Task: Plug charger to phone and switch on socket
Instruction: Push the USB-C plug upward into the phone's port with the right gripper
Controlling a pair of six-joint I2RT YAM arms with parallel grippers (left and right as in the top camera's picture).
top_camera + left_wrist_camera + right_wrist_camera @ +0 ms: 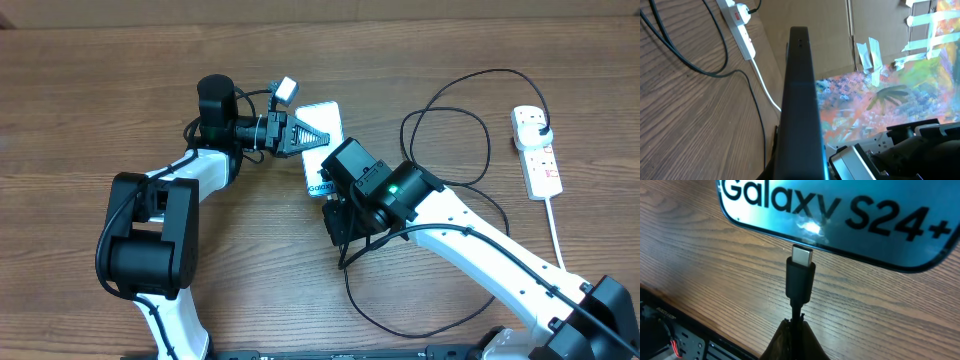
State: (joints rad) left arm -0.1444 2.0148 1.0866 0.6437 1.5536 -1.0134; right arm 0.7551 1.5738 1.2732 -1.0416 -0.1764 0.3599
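Left pincer (305,137) is clamped tight on the long side of the phone (322,125). Overhead: the phone is held up above mid-table (80,90), face up, with the "Galaxy" text at the end toward my right arm (470,235), whose wrist block covers that end. The charger (488,145) cable loops loosely across the wood between the right arm and the socket (540,165), which lies well apart at the right edge. The cable's white plug head sits in the strip's far outlet. Can't read the switch position from here. Left wrist: the phone (800,100) runs edge-on up the middle of the frame as a dark rim, and my own fingers aren't visible. The socket (742,35) is top left, with the black cable (690,65) curving over the table. Right wrist: right pincer (795,342) is closed narrow on the charger (801,277) just behind the connector, tip pointing up. The metal tip is right at the phone (840,215) edge under the "Galaxy S24+" text. Can't tell whether it is touching or just short of the edge, and it doesn't look seated.
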